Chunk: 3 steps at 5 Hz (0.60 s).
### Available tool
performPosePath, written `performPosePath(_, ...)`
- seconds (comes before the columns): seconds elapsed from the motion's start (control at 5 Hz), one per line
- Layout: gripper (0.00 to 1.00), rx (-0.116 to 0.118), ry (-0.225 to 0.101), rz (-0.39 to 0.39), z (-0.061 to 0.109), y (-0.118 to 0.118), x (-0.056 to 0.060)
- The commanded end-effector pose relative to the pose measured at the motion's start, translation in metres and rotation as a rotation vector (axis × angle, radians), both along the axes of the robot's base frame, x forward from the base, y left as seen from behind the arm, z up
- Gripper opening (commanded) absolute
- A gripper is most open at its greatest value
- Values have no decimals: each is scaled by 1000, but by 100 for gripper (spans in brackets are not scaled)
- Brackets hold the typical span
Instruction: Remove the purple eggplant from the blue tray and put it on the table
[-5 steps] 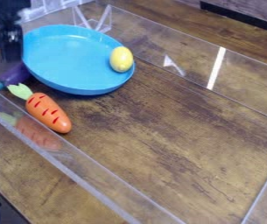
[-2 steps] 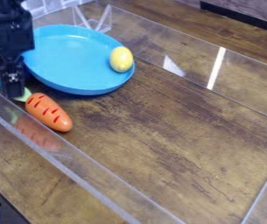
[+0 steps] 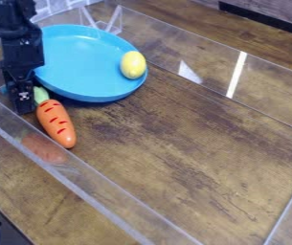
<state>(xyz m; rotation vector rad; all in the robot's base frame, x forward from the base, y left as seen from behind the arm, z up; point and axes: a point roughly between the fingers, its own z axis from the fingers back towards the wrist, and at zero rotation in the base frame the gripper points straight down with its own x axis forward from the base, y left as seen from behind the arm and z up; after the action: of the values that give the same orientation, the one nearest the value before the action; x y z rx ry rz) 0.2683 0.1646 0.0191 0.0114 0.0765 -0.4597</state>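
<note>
Gripper [image 3: 22,96] points straight down at the table [image 3: 174,144], just off the blue tray [image 3: 78,62] rim at about 8 o'clock. Jaw spacing cannot be read; the arm body blocks the fingertips. The purple eggplant is not visible anywhere, possibly hidden under the gripper. Yellow lemon [image 3: 133,64] sits inside the tray at 3 o'clock. Orange carrot [image 3: 55,121] lies on the table, leafy end touching or just beside the gripper.

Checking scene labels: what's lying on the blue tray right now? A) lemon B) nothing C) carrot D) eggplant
A: only the yellow lemon sits on the blue tray, near its right rim; the orange carrot lies on the table in front of the tray, and no eggplant shows on it.
</note>
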Motion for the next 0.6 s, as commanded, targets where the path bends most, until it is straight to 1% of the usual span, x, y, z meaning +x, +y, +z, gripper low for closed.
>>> performPosePath(0.0, 0, 16, -28, 65, 8, -1, 10)
performPosePath(0.4, 0, 15, -18, 124, 8, 5, 2)
